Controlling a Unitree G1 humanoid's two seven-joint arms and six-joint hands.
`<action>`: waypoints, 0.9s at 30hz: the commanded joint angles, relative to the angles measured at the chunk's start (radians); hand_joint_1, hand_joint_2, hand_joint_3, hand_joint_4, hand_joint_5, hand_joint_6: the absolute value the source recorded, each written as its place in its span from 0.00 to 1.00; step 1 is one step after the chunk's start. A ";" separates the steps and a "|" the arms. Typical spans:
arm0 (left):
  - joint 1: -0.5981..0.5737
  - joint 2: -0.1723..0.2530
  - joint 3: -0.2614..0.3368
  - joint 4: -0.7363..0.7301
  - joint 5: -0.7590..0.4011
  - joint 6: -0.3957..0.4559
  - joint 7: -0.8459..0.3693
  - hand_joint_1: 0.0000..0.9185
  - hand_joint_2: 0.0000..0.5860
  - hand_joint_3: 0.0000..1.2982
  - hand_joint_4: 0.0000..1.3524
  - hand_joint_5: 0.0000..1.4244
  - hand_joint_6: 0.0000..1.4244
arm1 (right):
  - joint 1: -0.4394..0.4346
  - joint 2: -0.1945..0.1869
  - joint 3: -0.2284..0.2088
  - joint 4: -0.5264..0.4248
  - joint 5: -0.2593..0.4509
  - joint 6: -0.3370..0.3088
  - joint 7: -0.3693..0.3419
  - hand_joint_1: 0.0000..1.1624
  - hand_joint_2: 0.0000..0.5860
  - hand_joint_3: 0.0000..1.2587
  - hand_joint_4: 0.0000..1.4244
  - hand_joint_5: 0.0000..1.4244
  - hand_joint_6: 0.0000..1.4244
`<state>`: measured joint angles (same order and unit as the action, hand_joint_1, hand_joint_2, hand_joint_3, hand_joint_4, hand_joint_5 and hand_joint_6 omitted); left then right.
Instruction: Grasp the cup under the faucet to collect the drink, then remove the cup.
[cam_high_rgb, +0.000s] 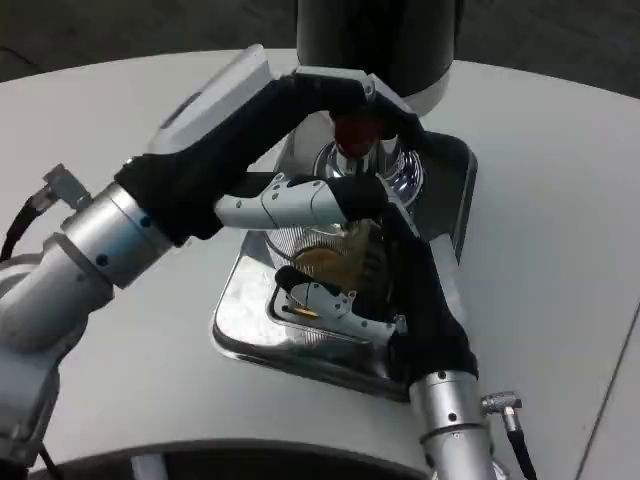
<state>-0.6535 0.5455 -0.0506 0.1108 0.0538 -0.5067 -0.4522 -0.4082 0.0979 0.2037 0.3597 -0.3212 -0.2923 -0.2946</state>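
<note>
The right hand (375, 285) reaches in from below, fingers wrapped around the cup (335, 262) and gripping it. The left hand (320, 120) extends from the left; its fingers rest on the red faucet lever (355, 132), its thumb lying across the cup's rim. The cup is clear, ribbed glass holding amber liquid, largely hidden by fingers. It is held above the shiny metal drip tray (245, 320), directly beneath the chrome faucet (385, 170) of the dark dispenser (380, 35), on the white table (560, 200).
</note>
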 joint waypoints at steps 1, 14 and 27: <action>0.039 0.019 -0.007 0.006 0.041 0.023 -0.015 0.00 0.10 0.44 0.33 0.31 0.17 | 0.000 0.017 0.008 0.034 -0.004 0.004 -0.004 0.74 0.27 0.13 0.19 0.23 0.20; 0.080 0.022 0.009 -0.036 0.019 0.087 -0.009 0.00 0.10 0.42 0.28 0.27 0.15 | -0.004 0.020 0.008 0.043 -0.011 -0.001 -0.029 0.76 0.28 0.24 0.29 0.33 0.26; 0.133 -0.011 0.043 -0.079 -0.075 0.190 -0.006 0.00 0.09 0.26 0.11 0.15 0.08 | 0.022 0.012 0.007 0.012 -0.029 0.001 -0.047 0.79 0.26 0.38 0.38 0.42 0.33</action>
<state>-0.5728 0.5333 -0.0191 0.0158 -0.0168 -0.3721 -0.4421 -0.4181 0.1088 0.2051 0.3758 -0.3398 -0.2958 -0.3370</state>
